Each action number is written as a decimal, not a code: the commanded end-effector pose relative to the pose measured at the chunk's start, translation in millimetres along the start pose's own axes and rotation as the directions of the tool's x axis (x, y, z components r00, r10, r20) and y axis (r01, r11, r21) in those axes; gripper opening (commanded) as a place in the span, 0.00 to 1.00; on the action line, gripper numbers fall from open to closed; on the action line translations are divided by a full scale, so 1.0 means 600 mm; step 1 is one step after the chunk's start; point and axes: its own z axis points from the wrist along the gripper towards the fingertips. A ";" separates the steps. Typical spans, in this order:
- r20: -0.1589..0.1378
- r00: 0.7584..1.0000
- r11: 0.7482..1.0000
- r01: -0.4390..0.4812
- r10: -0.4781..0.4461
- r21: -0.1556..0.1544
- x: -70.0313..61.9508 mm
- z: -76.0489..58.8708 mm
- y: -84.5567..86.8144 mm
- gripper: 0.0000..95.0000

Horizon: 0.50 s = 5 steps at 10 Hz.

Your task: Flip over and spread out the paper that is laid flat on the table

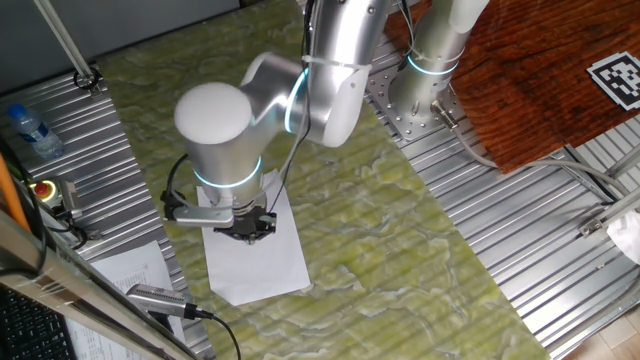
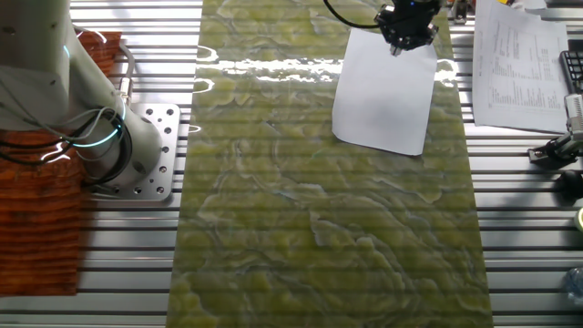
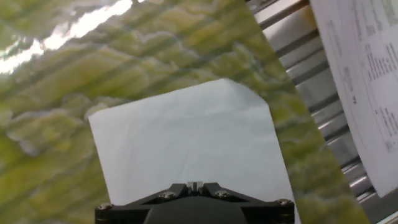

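The blank white paper [image 1: 256, 255] lies flat on the green-yellow marbled table [image 1: 380, 230]. It also shows in the other fixed view [image 2: 384, 91] and fills the middle of the hand view [image 3: 186, 137]. One far corner looks slightly curled in the hand view. My gripper [image 1: 248, 226] hangs over the paper's end nearest the arm, which is the far end in the other fixed view [image 2: 407, 35]. In the hand view my gripper [image 3: 194, 185] has its fingertips pressed together with nothing visible between them. The paper's near edge is hidden under the hand.
A printed sheet [image 2: 524, 64] lies on the ribbed metal panel beside the table, also in the hand view [image 3: 367, 74]. A water bottle [image 1: 30, 130] and a handheld device [image 1: 160, 298] sit on the metal panel. The reddish wooden board [image 1: 540, 70] lies behind the arm base.
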 end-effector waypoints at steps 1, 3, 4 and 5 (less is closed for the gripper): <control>0.032 0.997 0.997 0.076 -0.075 -0.009 -0.024 -0.001 -0.018 0.20; 0.045 0.996 0.997 0.072 -0.072 -0.009 -0.043 0.002 -0.035 0.20; 0.033 0.997 0.997 0.073 -0.073 -0.012 -0.056 0.000 -0.043 0.20; 0.022 0.996 0.996 0.084 -0.084 -0.009 -0.059 -0.004 -0.045 0.20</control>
